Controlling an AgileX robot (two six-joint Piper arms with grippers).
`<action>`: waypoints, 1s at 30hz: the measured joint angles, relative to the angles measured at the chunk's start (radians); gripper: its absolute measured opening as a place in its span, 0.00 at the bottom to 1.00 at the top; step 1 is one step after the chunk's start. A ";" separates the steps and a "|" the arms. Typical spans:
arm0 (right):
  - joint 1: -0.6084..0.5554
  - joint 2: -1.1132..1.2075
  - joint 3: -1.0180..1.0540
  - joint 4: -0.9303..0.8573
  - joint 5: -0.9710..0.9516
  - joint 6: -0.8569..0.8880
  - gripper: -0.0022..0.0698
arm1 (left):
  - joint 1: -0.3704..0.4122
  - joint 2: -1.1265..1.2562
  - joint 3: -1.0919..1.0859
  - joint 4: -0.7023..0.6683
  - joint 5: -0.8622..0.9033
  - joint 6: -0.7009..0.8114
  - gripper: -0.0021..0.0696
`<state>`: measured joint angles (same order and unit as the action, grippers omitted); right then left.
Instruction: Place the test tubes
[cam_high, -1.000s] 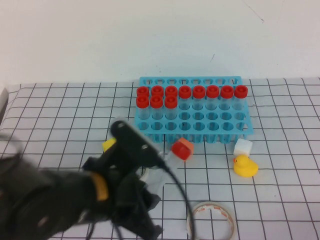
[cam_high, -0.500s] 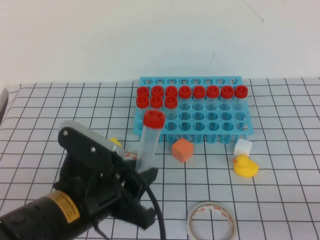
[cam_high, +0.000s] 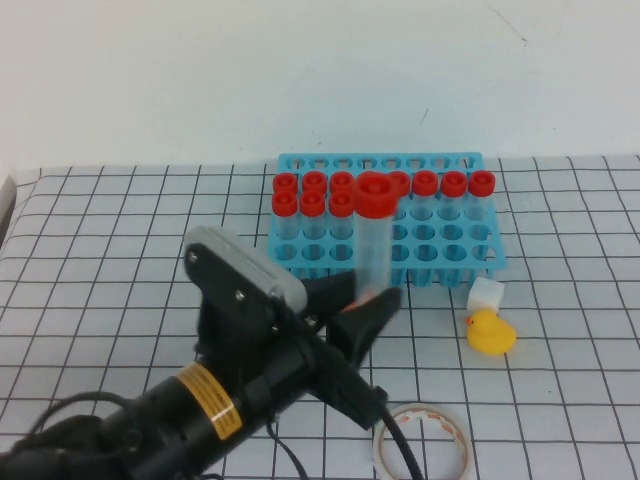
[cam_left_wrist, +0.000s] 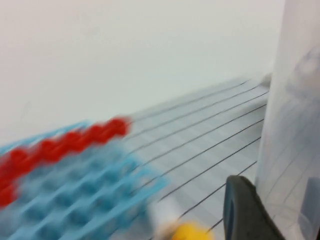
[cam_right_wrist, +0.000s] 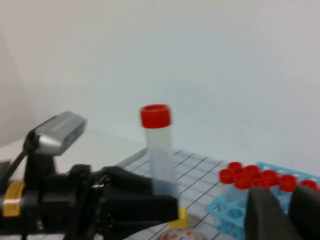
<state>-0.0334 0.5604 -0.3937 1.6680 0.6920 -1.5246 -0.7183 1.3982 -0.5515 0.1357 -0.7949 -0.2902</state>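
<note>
One upright tube (cam_high: 375, 240) in left gripper (cam_high: 362, 298)

Left end effector (cam_high: 362, 306) with upright red-capped tube (cam_high: 375, 240) before the blue rack (cam_high: 492, 262).

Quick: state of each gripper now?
Left gripper: holds upright clear red-capped test tube before blue rack.
Right gripper: outside high view, near rack; empty.
</note>
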 joint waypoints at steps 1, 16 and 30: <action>0.000 0.053 -0.022 0.005 0.039 -0.045 0.20 | 0.000 0.026 0.000 0.032 -0.059 -0.016 0.32; 0.223 0.592 -0.348 0.013 0.229 -0.329 0.73 | 0.000 0.253 0.000 0.186 -0.326 -0.173 0.32; 0.381 0.777 -0.407 0.030 0.161 -0.378 0.72 | 0.000 0.259 0.000 0.270 -0.321 -0.186 0.32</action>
<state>0.3473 1.3375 -0.8004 1.6985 0.8528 -1.9022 -0.7183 1.6569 -0.5515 0.4056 -1.1156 -0.4759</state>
